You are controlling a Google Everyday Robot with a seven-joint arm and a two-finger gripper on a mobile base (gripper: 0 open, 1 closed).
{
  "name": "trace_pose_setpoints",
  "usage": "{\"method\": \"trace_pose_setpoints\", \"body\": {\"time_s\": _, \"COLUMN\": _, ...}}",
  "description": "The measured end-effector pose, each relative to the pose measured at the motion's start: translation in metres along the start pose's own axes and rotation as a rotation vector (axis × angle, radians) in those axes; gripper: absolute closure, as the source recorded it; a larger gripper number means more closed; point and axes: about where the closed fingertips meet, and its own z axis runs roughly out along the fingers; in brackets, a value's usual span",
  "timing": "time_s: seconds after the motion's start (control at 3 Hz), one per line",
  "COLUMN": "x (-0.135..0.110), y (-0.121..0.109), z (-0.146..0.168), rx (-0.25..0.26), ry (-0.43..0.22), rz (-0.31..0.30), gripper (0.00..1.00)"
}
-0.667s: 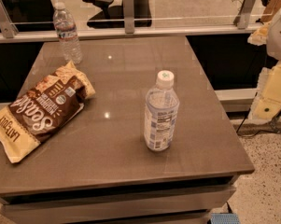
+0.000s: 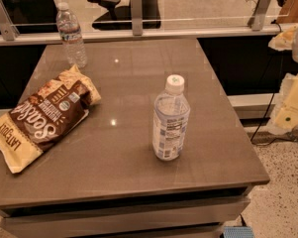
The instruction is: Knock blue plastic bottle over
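The blue plastic bottle [image 2: 171, 119] stands upright right of the middle of the grey table [image 2: 119, 157]. It is stout and bluish-clear, with a wide pale label and a white cap with a small green mark. My gripper [image 2: 288, 114] shows as a pale cream shape with a green dot at the right edge of the camera view. It is off the table's right side, well apart from the bottle and at about its height. More of the arm [image 2: 287, 36] shows above it.
A slim clear ribbed bottle [image 2: 72, 34] stands at the table's far left corner. A brown and yellow snack bag [image 2: 42, 117] lies on the left side. A glass rail [image 2: 138, 31] runs behind the table. A cable [image 2: 267, 103] hangs at the right.
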Motion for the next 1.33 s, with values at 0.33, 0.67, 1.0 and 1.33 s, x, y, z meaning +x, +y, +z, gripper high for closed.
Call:
{"method": "trace_pose_setpoints", "body": {"time_s": 0.33, "x": 0.0, "y": 0.016, "z": 0.007, "rx": -0.024, "ry": -0.137, "rz": 0.08, "gripper": 0.0}}
{"method": "trace_pose_setpoints", "body": {"time_s": 0.67, "x": -0.014, "y": 0.037, "z": 0.025, "rx": -0.054, "ry": -0.297, "rz": 0.117, "gripper": 0.0}}
{"method": "trace_pose_setpoints", "body": {"time_s": 1.0, "x": -0.04, "y": 0.05, "z": 0.053, "rx": -0.084, "ry": -0.478, "rz": 0.127, "gripper": 0.0}}
{"method": "trace_pose_setpoints", "body": {"time_s": 1.33, "x": -0.071, "y": 0.051, "z": 0.07, "rx": -0.116, "ry": -0.645, "rz": 0.147, "gripper": 0.0}}
